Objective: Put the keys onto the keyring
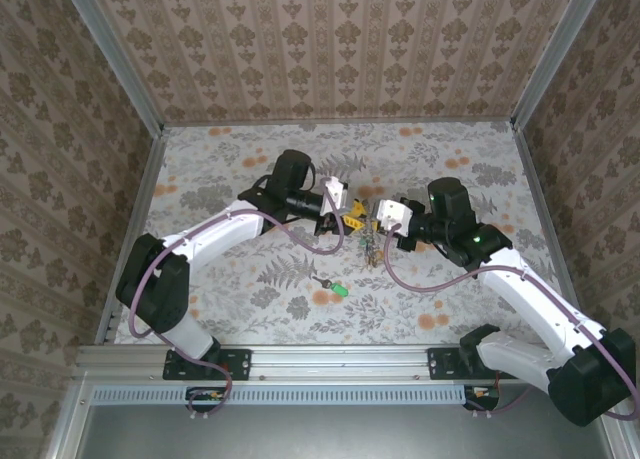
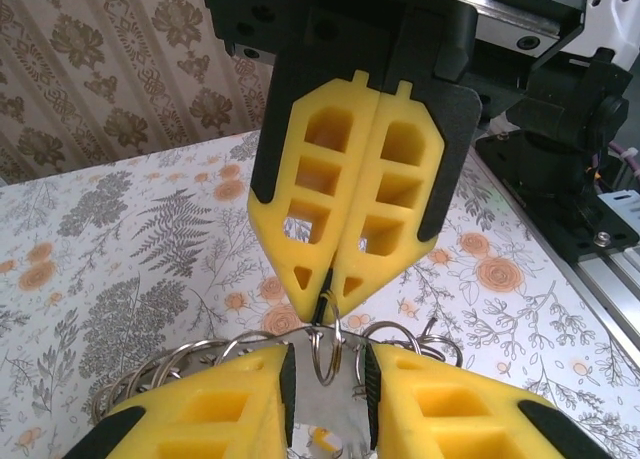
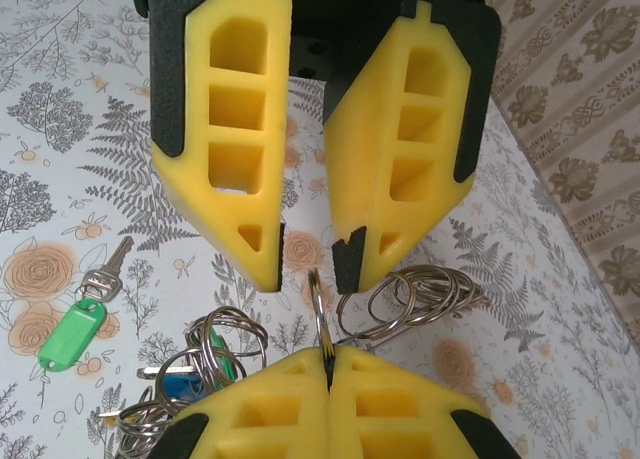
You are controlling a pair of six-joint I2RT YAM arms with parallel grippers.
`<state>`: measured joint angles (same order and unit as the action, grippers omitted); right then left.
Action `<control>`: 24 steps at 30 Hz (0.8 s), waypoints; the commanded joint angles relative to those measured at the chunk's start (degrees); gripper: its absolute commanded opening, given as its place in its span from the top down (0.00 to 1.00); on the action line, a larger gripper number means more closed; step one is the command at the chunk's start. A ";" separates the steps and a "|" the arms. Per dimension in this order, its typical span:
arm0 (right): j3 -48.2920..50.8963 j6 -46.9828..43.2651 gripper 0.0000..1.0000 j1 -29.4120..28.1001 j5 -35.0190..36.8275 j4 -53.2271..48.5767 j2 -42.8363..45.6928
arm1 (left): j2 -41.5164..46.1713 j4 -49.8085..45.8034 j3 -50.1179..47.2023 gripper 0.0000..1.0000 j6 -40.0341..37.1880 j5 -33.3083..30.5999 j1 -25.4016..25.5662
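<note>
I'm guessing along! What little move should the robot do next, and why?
Probably the left gripper should close on the ring: its jaws are open, the ring is between them, and the right gripper is pinching it.

left claw [image 3: 308, 267] ajar, right claw [image 2: 327, 301] fully closed, tips close together

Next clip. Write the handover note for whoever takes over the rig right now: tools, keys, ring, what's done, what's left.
Left tool: jaws apart, tips just over the ring, gripping nothing that I can make out.
Right tool: shut on that ring, holding it on edge.
Bunch of rings: around the two tools, mid-table.
Green-tagged key: loose on the table, nearer the bases.
Done: ring pinched and presented.
Left: fetch the green-tagged key and thread it on. Whether other keys are already on cannot be told.
</note>
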<state>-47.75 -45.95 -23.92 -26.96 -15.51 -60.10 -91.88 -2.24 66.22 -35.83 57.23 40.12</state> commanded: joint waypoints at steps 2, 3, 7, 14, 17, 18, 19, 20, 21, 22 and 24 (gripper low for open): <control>-1.93 -0.91 1.00 -1.11 1.46 -0.15 0.07 | -0.30 -2.09 1.54 0.74 -2.00 -1.57 0.89; -1.70 -0.74 1.00 -1.21 1.47 0.19 0.06 | -0.28 -2.18 1.53 0.75 -2.17 -1.83 0.97; -1.12 -0.08 1.00 -1.21 0.97 1.09 0.32 | -0.22 -2.66 1.19 0.91 -3.60 -2.38 1.14; 1.33 0.17 0.90 -1.00 -0.62 2.29 2.22 | 2.19 -0.82 -2.19 1.00 -8.08 -2.17 0.82; 3.80 3.21 0.85 -0.25 -3.88 5.85 3.90 | 3.32 3.94 -4.54 1.00 -7.38 -0.94 0.62; 4.37 3.92 0.83 -0.09 -4.43 6.61 4.29 | 3.61 5.06 -5.07 1.00 -7.32 -0.32 0.50; 4.86 4.47 0.83 -0.08 -4.59 7.24 4.66 | 3.88 6.06 -5.64 1.00 -7.77 0.57 0.50; 5.23 4.79 0.83 -0.07 -4.80 7.83 4.92 | 4.13 6.87 -6.16 1.00 -8.31 1.07 0.50; 5.63 5.15 0.82 -0.01 -5.01 8.49 5.14 | 4.37 7.86 -6.63 1.00 -8.42 1.49 0.41; 5.92 5.34 0.82 -0.04 -5.57 8.81 5.31 | 4.43 8.47 -6.87 1.00 -8.54 1.59 0.48; 5.91 5.49 0.81 0.01 -6.95 8.78 5.31 | 4.67 8.67 -7.09 1.00 -9.27 1.61 0.41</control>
<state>-42.59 -42.02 -24.25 -30.26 -9.47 -55.64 -90.00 2.20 59.42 -42.48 55.66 40.75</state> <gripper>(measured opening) 0.183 0.043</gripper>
